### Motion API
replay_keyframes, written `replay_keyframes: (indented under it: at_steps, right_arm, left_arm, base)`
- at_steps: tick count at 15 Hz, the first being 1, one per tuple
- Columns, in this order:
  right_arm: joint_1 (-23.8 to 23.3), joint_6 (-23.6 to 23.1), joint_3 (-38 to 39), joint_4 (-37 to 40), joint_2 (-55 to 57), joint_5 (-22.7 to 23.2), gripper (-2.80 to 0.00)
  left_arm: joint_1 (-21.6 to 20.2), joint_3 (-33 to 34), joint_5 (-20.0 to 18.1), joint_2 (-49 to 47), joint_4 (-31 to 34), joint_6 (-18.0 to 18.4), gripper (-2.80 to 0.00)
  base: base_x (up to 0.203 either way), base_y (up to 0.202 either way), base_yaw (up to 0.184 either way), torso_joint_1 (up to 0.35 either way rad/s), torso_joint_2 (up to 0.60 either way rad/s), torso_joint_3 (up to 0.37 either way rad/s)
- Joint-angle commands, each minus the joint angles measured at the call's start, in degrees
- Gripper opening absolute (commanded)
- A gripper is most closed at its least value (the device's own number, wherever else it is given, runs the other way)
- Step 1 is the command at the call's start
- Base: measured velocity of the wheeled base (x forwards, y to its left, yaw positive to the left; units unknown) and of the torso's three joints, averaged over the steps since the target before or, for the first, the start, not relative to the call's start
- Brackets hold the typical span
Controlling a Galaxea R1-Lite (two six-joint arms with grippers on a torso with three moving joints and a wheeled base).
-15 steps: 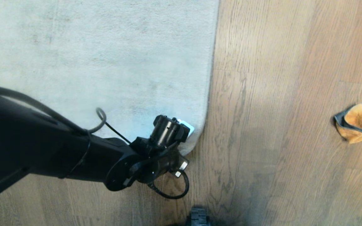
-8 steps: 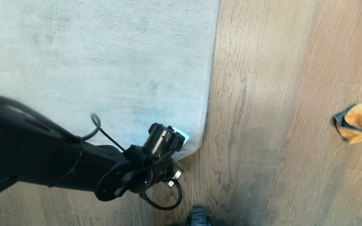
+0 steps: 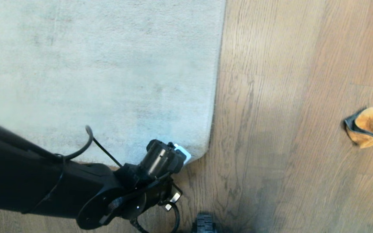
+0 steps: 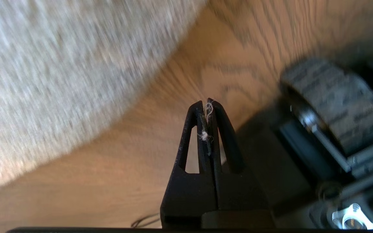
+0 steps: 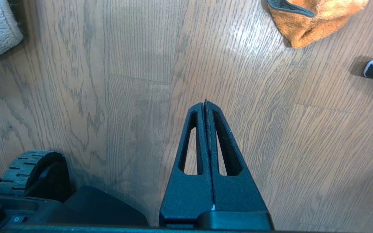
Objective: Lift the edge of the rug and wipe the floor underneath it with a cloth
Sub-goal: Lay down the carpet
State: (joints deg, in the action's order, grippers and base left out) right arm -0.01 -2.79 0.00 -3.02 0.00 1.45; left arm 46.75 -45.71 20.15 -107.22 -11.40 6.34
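Rug edge: rounded corner lying flat on the floor, just beside the left gripper, which hangs over bare planks with fingers pressed together, holding only a few pale fibres. Cloth: orange-yellow, crumpled on the planks, well apart from the rug. Right gripper: fingers closed, empty, above the floor, cloth lying ahead of it. Containers: none seen.

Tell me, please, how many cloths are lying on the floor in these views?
1: the orange cloth lies on the wooden floor at the robot's right, apart from the rug edge. Others may lie out of view.
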Motion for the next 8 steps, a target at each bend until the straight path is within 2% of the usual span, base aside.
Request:
replay_keyframes:
  at_steps: [1,6,8]
  right_arm:
    - [-0.05,-0.02,0.00,-0.05,0.02,0.04,-2.80]
    - [0.01,-0.02,0.00,-0.05,0.09,0.04,-2.80]
    - [0.01,-0.02,0.00,-0.05,0.09,0.04,-2.80]
  left_arm:
    - [0.61,2.65,0.09,1.97,-0.11,0.05,-2.80]
    - [1.15,10.12,0.15,5.94,-1.76,-0.21,-2.80]
    - [1.15,13.86,0.15,6.69,-5.71,0.26,-2.80]
  base:
    - [0.000,0.000,0.000,0.000,0.00,0.000]
    - [0.000,0.000,0.000,0.000,0.00,0.000]
    - [0.000,0.000,0.000,0.000,0.00,0.000]
